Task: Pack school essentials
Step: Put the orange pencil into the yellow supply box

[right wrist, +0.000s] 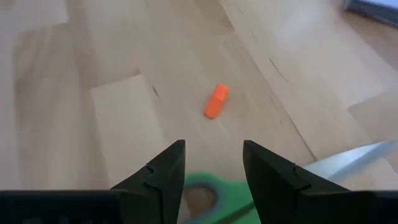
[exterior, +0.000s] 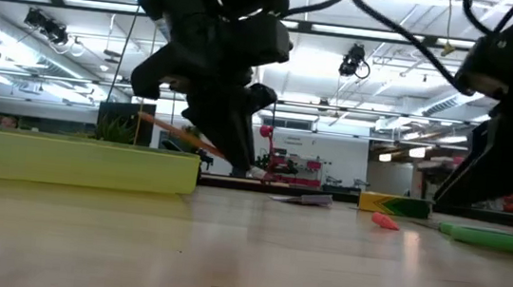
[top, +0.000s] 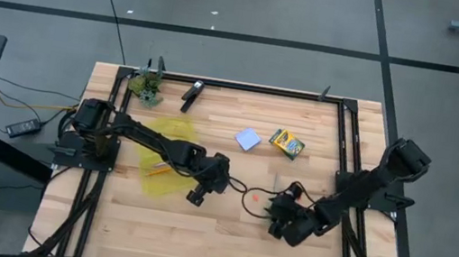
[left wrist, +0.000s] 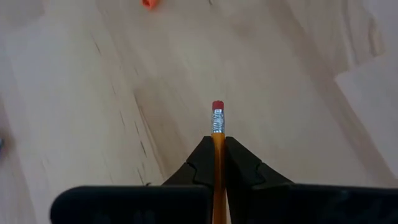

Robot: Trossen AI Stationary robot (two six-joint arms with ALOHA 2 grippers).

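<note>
My left gripper (top: 197,197) hangs over the table's middle, just right of the yellow-green pouch (top: 168,150), and is shut on an orange pencil (left wrist: 217,134). My right gripper (right wrist: 213,163) is open, its fingers standing over the green handle (right wrist: 202,186) of the scissors, which lie flat with the blade (right wrist: 354,158) pointing aside. The tiny red eraser (right wrist: 216,101) lies on the wood between the two grippers (top: 254,199). The pale blue note pad (top: 248,139) and the crayon box (top: 287,143) lie farther back. A thin, pale pen-like thing lies on the pouch. My left gripper pinches the orange pencil between its two fingers, with the fingers lying along the shaft. The metal band and red rubber end (left wrist: 217,107) stick out past the fingertips. The pencil is lifted clear of the table and slants (exterior: 176,132), its hidden end higher. Whether my right gripper touches the scissors' handle, I cannot tell.
A black clip-like tool (top: 191,95) and a small green leafy clump (top: 146,87) sit near the far edge. A dark frame (top: 342,136) runs around the tabletop. Bare wood (top: 194,242) spreads toward the near edge.
</note>
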